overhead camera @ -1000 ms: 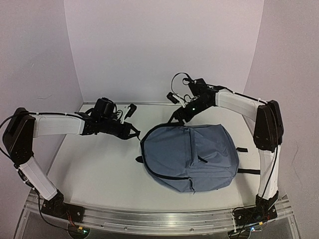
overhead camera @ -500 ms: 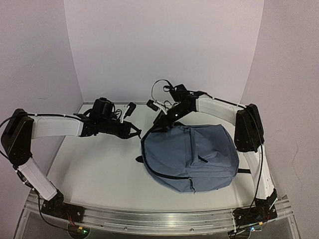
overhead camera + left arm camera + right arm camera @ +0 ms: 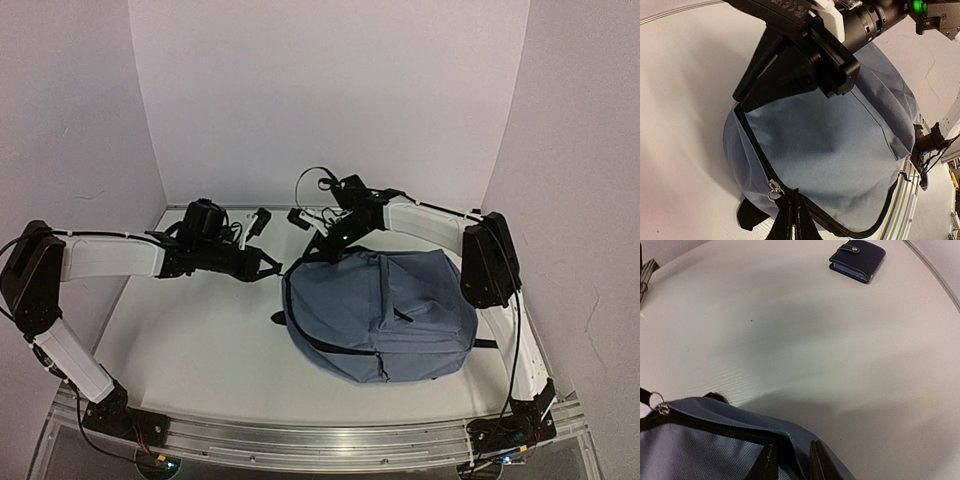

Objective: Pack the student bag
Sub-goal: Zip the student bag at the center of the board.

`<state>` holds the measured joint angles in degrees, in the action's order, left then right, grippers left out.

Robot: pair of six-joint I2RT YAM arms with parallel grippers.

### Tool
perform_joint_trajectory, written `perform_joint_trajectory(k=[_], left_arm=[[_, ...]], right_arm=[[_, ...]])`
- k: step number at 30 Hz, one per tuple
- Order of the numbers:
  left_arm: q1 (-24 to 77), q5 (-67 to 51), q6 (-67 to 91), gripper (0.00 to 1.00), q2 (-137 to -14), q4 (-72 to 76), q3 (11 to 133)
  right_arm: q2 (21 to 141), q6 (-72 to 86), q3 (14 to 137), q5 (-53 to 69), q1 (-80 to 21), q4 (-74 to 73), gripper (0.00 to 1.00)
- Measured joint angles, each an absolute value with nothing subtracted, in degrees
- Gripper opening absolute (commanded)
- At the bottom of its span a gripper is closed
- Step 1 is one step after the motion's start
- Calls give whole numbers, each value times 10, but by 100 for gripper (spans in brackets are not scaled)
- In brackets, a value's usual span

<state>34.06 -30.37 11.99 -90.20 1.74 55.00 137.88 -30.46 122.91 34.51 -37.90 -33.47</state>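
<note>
Student bag [image 3: 385, 310] flat on the white table [image 3: 190, 330], my right gripper pinching its zipper rim, my left holding the zipper pull.
My left gripper [image 3: 792, 220] is closed on the zipper pull's tab; my right gripper [image 3: 791, 461] is clamped on the bag's far edge. Both arms stretch low toward the bag's far-left corner. To widen the mouth well, I should hold the bag's edge still with my right gripper and draw the zipper pull along with my left.
</note>
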Motion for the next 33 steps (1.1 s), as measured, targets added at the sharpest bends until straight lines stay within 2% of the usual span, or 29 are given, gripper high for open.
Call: perform_joint_trajectory(k=[9, 25, 33], left_arm=[[354, -290, 115, 0, -898, 20, 546], [504, -235, 111, 0, -897, 25, 539], [564, -179, 118, 0, -913, 28, 541]], right_arm=[[1379, -275, 1230, 248, -393, -314, 0], [1400, -205, 1278, 81, -386, -295, 0], [1414, -189, 1283, 54, -380, -294, 0]])
